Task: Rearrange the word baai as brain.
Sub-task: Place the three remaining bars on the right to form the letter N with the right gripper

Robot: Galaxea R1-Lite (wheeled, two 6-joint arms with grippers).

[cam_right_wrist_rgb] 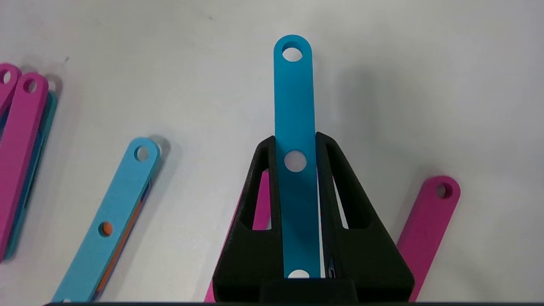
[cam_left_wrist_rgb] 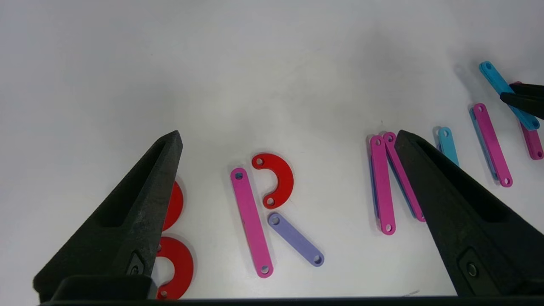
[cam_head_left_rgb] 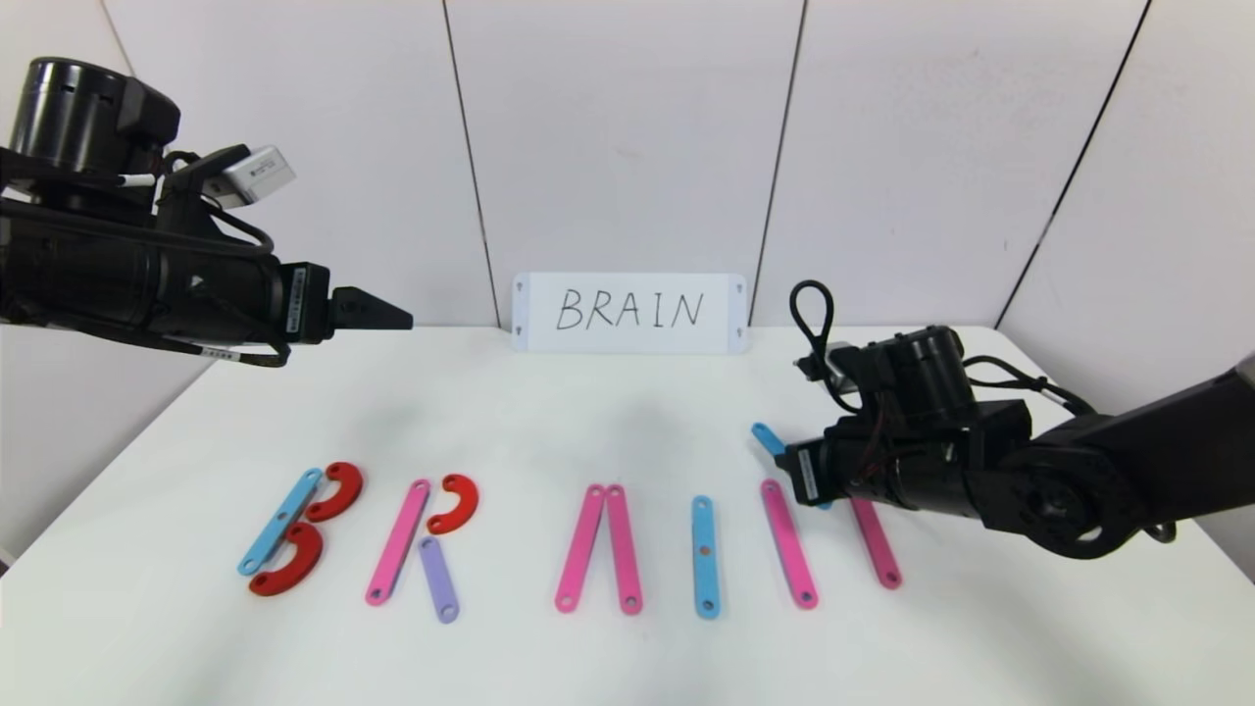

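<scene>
A white surface (cam_head_left_rgb: 608,431) carries the work, with a white card (cam_head_left_rgb: 628,312) reading BRAIN standing at its far edge against the wall. The left hand (cam_left_wrist_rgb: 287,136) hangs above the surface's left side, well clear of the pieces, its two dark fingers (cam_left_wrist_rgb: 140,191) spread wide apart with nothing between them. The right hand (cam_right_wrist_rgb: 295,140) sits low over the right end of the row, closed on a blue strip (cam_right_wrist_rgb: 295,140) held by its edges and pointing outward past the fingertips, lifted off the surface.

The word (cam_head_left_rgb: 549,534) runs across the near half of the surface. From the left: a B made of a blue strip (cam_head_left_rgb: 280,521) and two red half-rings (cam_head_left_rgb: 333,492); an R of a pink strip (cam_head_left_rgb: 398,541), a red curve (cam_head_left_rgb: 456,502) and a purple strip (cam_head_left_rgb: 438,579); two pink strips (cam_head_left_rgb: 600,547) meeting at the top; one upright blue strip (cam_head_left_rgb: 704,556); then two pink strips (cam_head_left_rgb: 787,541) set apart, the right one (cam_head_left_rgb: 876,544) partly under the right hand.
</scene>
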